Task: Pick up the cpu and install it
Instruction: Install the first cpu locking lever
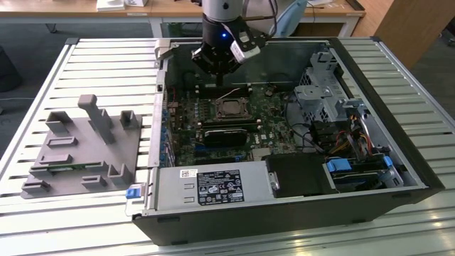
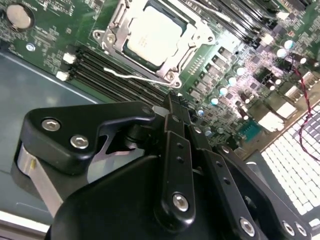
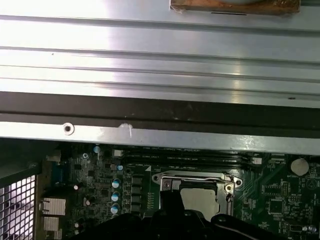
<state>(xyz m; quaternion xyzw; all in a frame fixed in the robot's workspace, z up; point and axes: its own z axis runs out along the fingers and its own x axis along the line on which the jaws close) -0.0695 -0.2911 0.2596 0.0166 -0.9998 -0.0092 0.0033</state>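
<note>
The thin, flat, square cpu with its pale silvery metal top lies seated in the metal-framed motherboard socket, judged light, rigid, fragile underneath, best held by its edges; the black gripper, fingers closed on nothing, hovers just above.

Silvery-grey cpu, green motherboard, black pincer, grey fixture tray
</note>
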